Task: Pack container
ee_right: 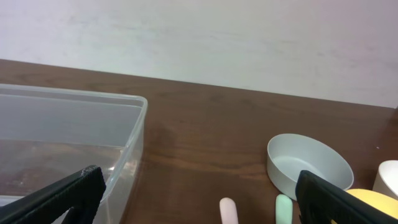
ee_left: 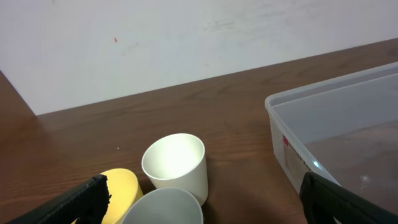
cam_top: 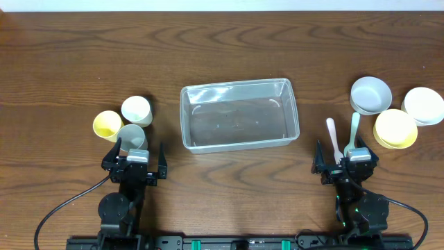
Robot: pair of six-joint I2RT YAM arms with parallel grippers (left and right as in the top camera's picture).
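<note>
The clear plastic container stands empty in the middle of the table; it also shows in the left wrist view and the right wrist view. Three cups stand at the left: yellow, white and grey. At the right are a grey bowl, a yellow bowl and a white bowl, with a pink spoon and a green spoon. My left gripper is open and empty just before the cups. My right gripper is open and empty just before the spoons.
The table is dark wood, with a white wall behind it. The arm bases stand at the front edge.
</note>
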